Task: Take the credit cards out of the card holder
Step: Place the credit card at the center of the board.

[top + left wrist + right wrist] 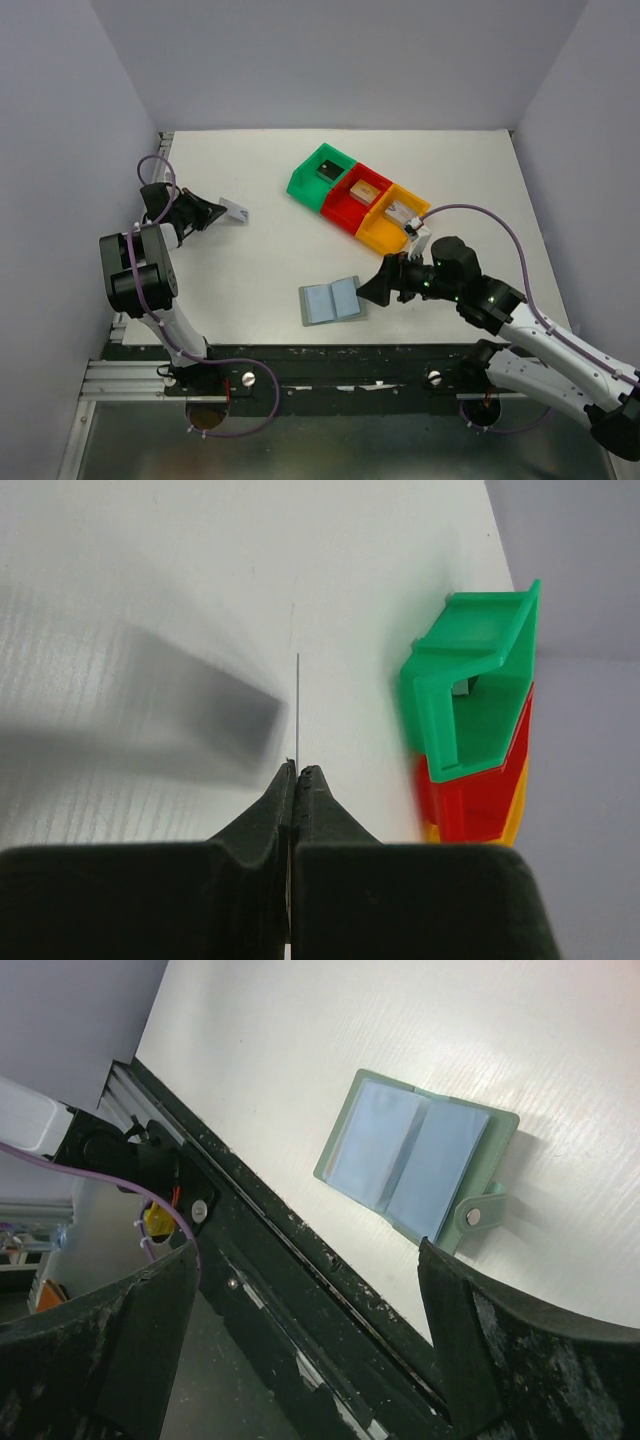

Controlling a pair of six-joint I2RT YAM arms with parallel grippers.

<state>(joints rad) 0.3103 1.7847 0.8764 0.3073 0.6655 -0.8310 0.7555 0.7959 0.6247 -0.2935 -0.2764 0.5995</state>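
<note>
Lying open, card holder (330, 300), beside right hand (373, 285)

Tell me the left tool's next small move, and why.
Likely open the left tool to let go of its card, left of the green bin and red bin, which hold a black card and a tan card. It is shut on a silver-grey card, and the card holder lies open, its sleeves looking empty.

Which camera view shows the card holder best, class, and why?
The right wrist view: the card holder lies open and large there, with both panels and its snap tab clear. The top view shows it small, with little detail. The left wrist view does not show it.
</note>
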